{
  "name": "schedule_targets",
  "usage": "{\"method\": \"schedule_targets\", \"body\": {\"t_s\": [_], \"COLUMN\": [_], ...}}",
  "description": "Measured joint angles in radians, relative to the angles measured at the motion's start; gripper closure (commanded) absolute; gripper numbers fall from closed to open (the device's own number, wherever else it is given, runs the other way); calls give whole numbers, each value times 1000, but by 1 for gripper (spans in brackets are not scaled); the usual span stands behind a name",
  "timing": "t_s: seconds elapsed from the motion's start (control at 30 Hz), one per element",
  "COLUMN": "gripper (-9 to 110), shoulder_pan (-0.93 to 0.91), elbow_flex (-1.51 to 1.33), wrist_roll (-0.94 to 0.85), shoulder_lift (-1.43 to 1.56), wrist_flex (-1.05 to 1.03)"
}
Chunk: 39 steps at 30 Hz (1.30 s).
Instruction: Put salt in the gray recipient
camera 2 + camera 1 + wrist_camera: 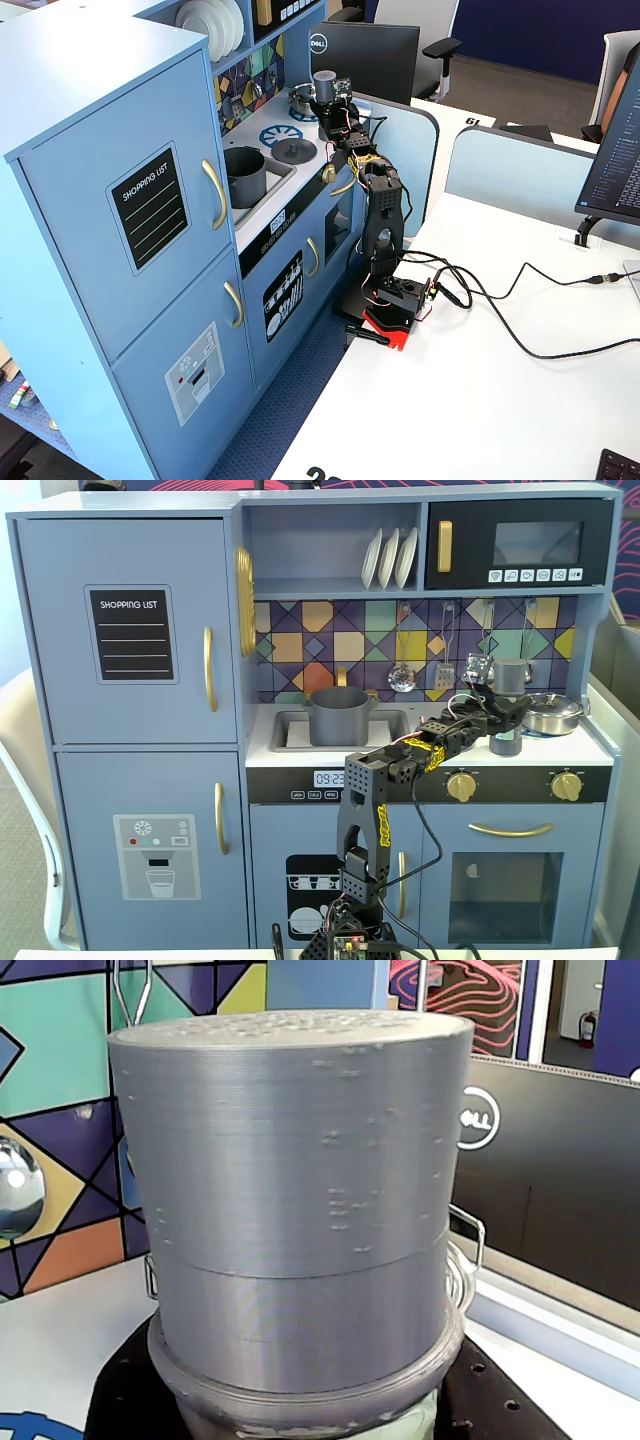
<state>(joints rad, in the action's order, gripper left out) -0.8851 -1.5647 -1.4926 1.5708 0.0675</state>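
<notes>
The salt (511,675) is a tall gray shaker standing at the right of the toy kitchen's counter. It fills the wrist view (300,1210), with a strip of pale green label at the bottom edge. My gripper (507,722) is around its lower part, and its black body shows under the shaker in the wrist view (300,1405). The gray recipient (340,715), a dark-gray pot with side handles, stands in the sink to the left, apart from the gripper. In another fixed view the pot (245,175) is nearer the camera than the salt (323,82).
A shiny silver pan (553,712) stands just right of the salt, and its wire handles show behind it (470,1250). A flat gray lid (295,150) lies on the counter between sink and salt. Utensils (402,675) hang on the back wall. A Dell monitor (560,1180) stands behind the kitchen's right side.
</notes>
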Motion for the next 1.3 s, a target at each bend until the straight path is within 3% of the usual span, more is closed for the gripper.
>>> {"method": "schedule_targets", "body": {"t_s": [0.27,0.47,0.7,1.03,1.13,1.3], "gripper": [70,61,59,61,69,96], "shoulder_pan": [0,-2,-25,-43,-41,3], "elbow_flex": [-12,-40,-86,-179,-210,-293], "wrist_roll": [8,43,43,52,58,61], "shoulder_lift": [0,11,77,333,465,724], "wrist_flex": [2,2,-26,-313,-508,-873]}}
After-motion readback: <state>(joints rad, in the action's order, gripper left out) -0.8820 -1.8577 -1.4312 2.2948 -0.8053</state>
